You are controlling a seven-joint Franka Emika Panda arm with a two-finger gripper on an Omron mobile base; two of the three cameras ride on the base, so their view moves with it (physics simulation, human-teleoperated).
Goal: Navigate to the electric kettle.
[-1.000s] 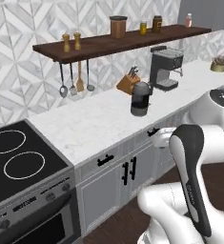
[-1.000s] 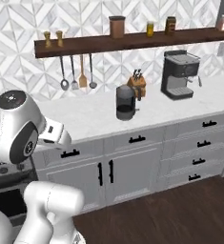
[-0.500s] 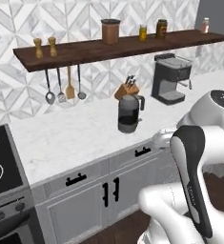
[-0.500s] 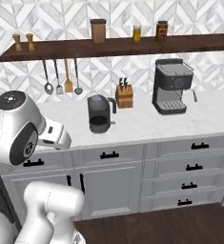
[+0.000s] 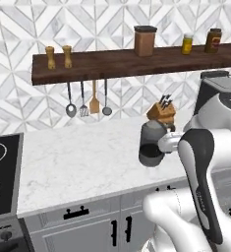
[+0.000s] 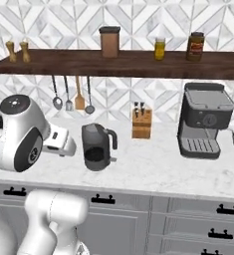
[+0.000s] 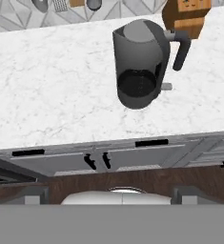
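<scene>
a stove [image 5: 1,172] sits at the far left of the marble tabletop [image 5: 72,162], with ladles and a spatula [image 5: 94,103] hung under the wooden shelf [image 5: 112,64] within reach of the cook. the electric kettle [image 6: 96,147] stands near the middle of the tabletop, its handle turned toward the knife block [image 6: 141,122] just behind it to the right, well apart from the coffee machine [image 6: 204,119]. the robot faces the cabinets with its arm folded close, likely tucked for driving; from the wrist camera the electric kettle [image 7: 141,62] lies ahead, and whether the hand is open or closed cannot be told.
</scene>
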